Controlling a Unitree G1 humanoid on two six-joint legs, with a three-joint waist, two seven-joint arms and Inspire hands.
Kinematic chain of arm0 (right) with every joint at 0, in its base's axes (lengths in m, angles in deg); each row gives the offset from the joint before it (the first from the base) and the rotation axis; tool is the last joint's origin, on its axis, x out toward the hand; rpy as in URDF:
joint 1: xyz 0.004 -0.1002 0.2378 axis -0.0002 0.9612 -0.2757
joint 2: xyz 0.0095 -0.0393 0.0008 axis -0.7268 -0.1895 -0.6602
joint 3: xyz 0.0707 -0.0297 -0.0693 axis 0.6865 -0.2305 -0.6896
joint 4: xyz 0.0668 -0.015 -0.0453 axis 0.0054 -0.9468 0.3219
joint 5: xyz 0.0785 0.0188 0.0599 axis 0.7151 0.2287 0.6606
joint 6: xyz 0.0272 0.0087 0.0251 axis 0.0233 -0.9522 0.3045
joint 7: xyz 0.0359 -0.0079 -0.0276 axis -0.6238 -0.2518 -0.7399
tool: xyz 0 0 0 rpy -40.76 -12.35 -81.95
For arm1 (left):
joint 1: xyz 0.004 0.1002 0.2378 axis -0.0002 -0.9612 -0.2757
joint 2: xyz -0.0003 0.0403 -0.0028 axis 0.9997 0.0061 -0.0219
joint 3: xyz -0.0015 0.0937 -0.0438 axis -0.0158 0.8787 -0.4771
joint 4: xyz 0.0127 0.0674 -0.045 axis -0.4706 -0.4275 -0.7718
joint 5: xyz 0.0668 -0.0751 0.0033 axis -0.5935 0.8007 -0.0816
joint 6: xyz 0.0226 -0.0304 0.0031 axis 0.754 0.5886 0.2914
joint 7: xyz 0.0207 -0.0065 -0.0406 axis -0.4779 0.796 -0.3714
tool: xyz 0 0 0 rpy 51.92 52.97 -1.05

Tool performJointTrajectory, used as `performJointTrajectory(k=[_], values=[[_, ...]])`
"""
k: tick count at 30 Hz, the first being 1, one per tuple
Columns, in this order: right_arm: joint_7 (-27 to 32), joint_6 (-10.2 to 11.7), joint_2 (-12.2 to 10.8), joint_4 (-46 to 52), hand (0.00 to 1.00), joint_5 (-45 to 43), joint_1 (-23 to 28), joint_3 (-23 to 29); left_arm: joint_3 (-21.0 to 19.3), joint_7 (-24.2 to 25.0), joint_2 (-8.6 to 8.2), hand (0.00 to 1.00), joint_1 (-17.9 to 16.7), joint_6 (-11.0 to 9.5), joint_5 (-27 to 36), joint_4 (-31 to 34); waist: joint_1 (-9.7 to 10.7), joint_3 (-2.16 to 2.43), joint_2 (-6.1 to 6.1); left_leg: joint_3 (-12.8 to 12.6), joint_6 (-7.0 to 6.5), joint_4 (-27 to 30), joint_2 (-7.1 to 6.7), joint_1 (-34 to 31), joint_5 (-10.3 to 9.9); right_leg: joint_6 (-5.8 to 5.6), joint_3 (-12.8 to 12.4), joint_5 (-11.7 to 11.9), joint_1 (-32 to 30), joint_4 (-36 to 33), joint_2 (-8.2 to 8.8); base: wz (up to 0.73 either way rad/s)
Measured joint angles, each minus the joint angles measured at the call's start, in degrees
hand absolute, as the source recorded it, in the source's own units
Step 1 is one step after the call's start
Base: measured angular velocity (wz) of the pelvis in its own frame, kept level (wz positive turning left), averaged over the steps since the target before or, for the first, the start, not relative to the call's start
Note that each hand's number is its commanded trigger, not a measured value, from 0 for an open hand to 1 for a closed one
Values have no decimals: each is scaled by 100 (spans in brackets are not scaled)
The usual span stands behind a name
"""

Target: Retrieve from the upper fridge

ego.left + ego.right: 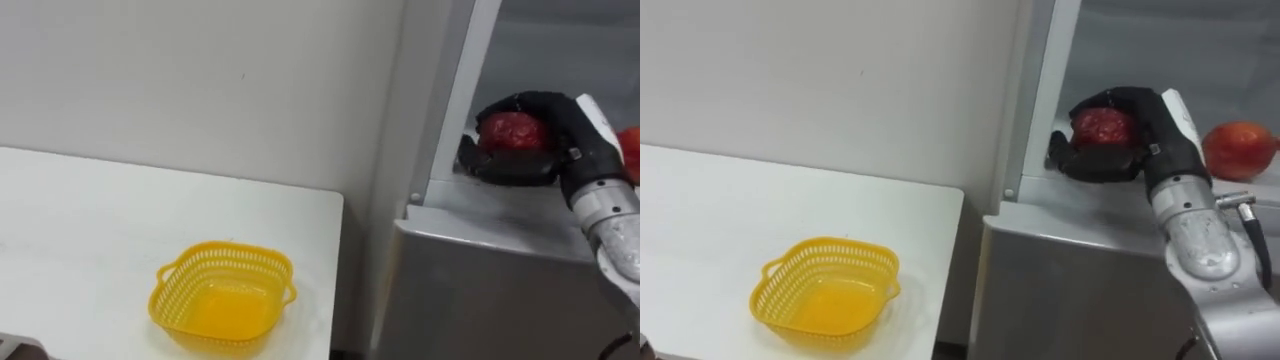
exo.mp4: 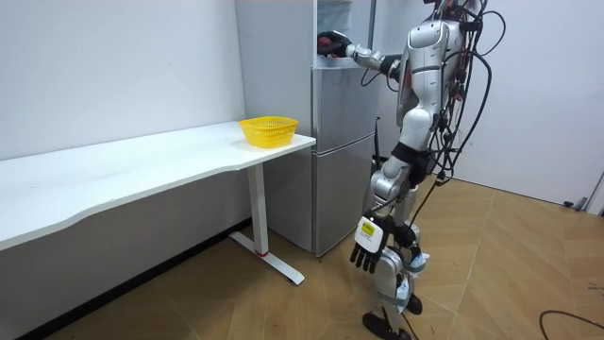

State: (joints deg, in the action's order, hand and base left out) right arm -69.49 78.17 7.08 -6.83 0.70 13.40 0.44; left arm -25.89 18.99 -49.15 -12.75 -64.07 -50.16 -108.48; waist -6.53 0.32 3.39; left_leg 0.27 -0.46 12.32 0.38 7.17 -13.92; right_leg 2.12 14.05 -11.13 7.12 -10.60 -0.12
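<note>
A dark red round fruit [image 1: 512, 132] sits at the front of the open upper fridge compartment [image 1: 520, 205], just above its lower ledge. My right hand [image 1: 578, 140] is shut on it, black fingers curled over the top and thumb beneath. In the right eye view the same fruit [image 1: 1102, 127] and right hand [image 1: 1156, 142] show against the fridge's grey interior. A second, orange-red fruit [image 1: 1238, 148] lies on the shelf just right of the hand. My left hand [image 2: 367, 247] hangs at my side, fingers relaxed.
A yellow mesh basket [image 1: 222, 297] stands empty near the right end of the white table [image 1: 80, 230], close to the fridge. The grey fridge [image 2: 335, 161] stands right beside the table's end; I stand upright in front of it on the wooden floor.
</note>
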Motion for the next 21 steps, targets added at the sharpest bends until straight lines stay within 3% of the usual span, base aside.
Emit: performJointTrajectory(k=[3,6,11,15,21], values=[[216,131,-355,833,100,-25,619,58,0,-78,-12,0,-43,-122,2,-106,4,-10,-36,-4,14,-98,34,77,8,0,-9,0,31,7,-7,-3],[445,285,-475,1549,100,33,1100,52,3,-129,-57,0,-44,-334,2,-211,-17,-23,-45,-4,14,-117,31,103,9,-1,0,-1,55,10,-4,0],[795,672,-672,2225,100,-3,1240,47,9,-218,-106,0,-61,-377,5,-394,8,-40,-56,-34,12,-130,7,119,8,-3,-49,-2,85,16,-2,-2],[895,927,-775,2680,100,-536,1348,-50,7,-248,-123,0,-51,-432,7,-494,5,-51,-74,-97,11,-131,6,134,7,-6,-59,-4,93,11,-2,-4],[913,1253,-782,2974,100,-1260,1349,-262,94,-253,-131,0,50,-447,63,-630,7,-24,-67,-109,10,-126,7,147,7,-5,-114,-3,104,3,-20,0]])
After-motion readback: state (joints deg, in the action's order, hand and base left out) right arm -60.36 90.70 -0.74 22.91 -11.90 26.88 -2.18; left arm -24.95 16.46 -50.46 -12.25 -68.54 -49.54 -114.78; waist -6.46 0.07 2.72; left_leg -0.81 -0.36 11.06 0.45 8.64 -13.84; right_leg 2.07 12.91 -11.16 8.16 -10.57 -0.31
